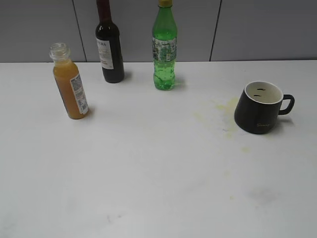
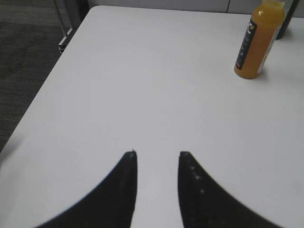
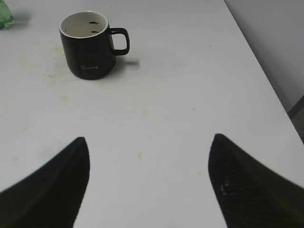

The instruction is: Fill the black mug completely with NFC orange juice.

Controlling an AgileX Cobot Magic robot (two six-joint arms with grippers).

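The black mug (image 1: 260,107) stands upright at the right of the white table, handle to the right, its cream inside empty but for dark marks; it also shows in the right wrist view (image 3: 89,46). The NFC orange juice bottle (image 1: 70,84) stands uncapped at the left, and also shows in the left wrist view (image 2: 260,40). My left gripper (image 2: 157,153) is open and empty over bare table, well short of the bottle. My right gripper (image 3: 149,138) is wide open and empty, well short of the mug. Neither gripper shows in the exterior view.
A dark wine bottle (image 1: 109,44) and a green soda bottle (image 1: 164,47) stand at the back of the table. Yellowish stains (image 1: 220,111) lie left of the mug. The table's left edge (image 2: 52,78) and right edge (image 3: 261,76) are near the grippers.
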